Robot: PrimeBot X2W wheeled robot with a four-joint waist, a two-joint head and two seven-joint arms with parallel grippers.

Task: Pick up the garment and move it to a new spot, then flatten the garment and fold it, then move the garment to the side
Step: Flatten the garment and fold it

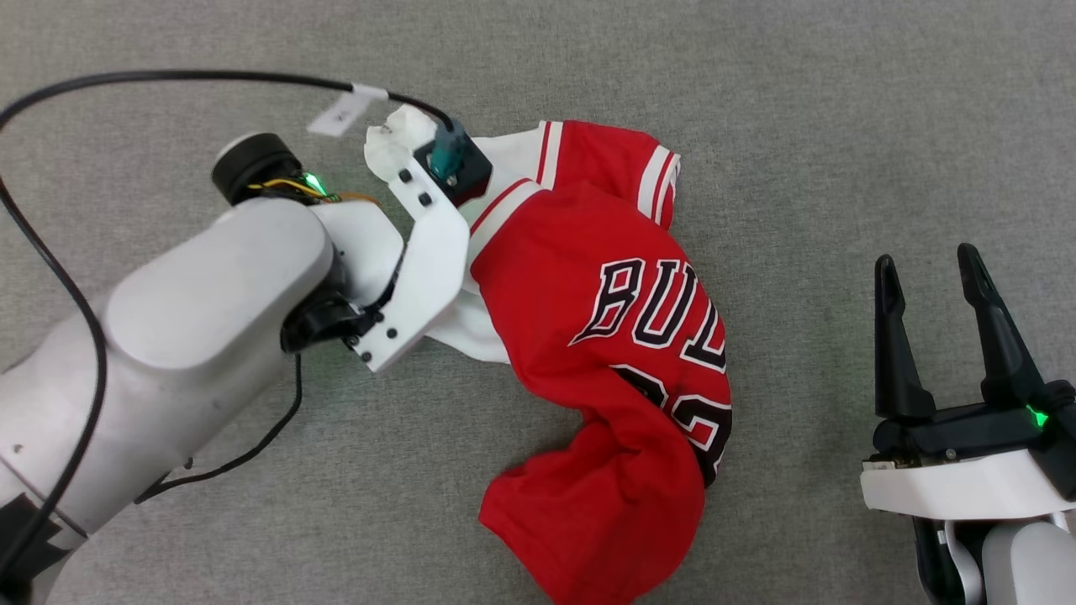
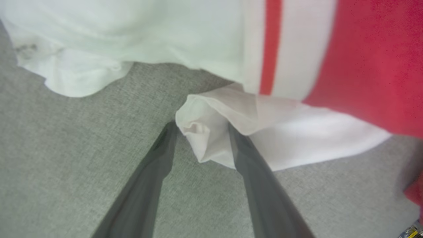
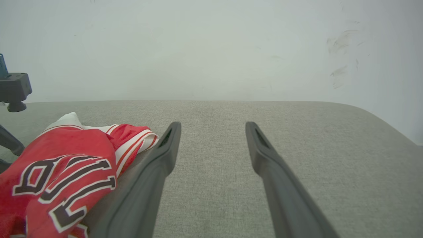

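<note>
Left wrist view | left fingers [image 2: 155, 165] stood apart astride a white fold of the garment [image 2: 205, 132]; nearer arm | right fingers [image 1: 893, 336] spread, well right of it.

Left tool [image 2: 201, 128] forward, fingers [image 2: 145, 185] apart; right tool [image 1: 925, 259] wide open.

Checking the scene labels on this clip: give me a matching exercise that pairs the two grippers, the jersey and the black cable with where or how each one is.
Things:
1. left gripper
2. right gripper
3. garment
4. black cable

States:
A. crumpled on the grey surface, lettering up
B. fingers either side of a white fold
C. arcs above the left arm
D. open, over bare surface beside the garment

Pairs: 1-B; 2-D; 3-A; 4-C
</note>
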